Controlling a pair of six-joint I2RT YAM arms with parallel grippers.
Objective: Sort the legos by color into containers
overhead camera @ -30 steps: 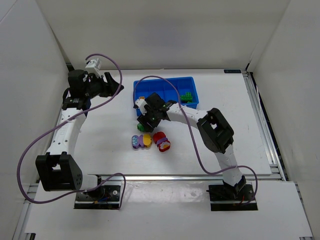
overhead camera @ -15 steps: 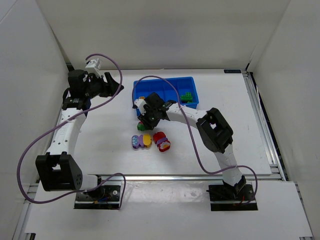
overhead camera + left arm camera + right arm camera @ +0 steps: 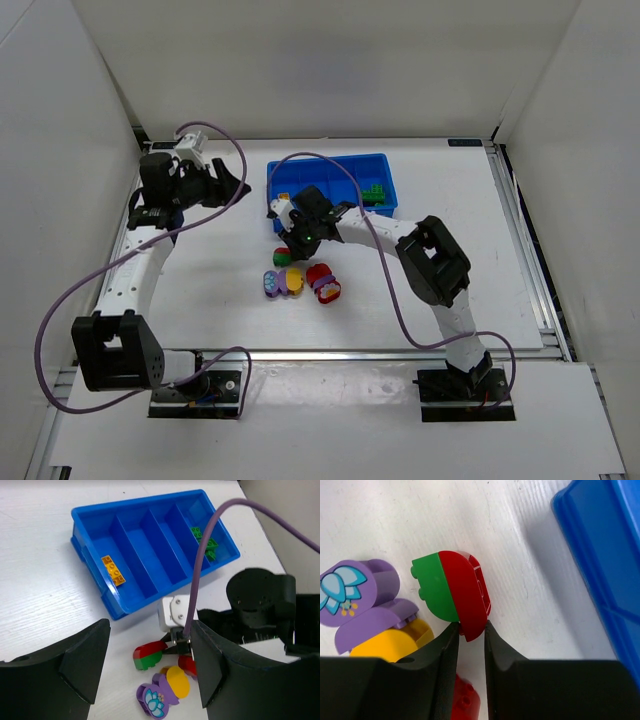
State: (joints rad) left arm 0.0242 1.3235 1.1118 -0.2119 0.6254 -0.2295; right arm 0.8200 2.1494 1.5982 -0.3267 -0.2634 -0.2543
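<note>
My right hand (image 3: 470, 628), spread 1 second ago, is now pinching the red-and-green lego (image 3: 451, 592) at the frame's centre, lying on the worktop (image 3: 380, 510) near the blue tray (image 3: 600, 545) at upper right, so I am judging it ready for lifting.

Right gripper (image 3: 470, 628): its two fingers came together and pinched the edge of the red-and-green brick (image 3: 451, 587).
Red-and-green brick: it showed more clearly from above than before.
Left gripper (image 3: 228, 181): it slid a little toward the near side of the table.
Purple cable (image 3: 214, 130): its loop over the left wrist dropped lower and shifted right.
</note>
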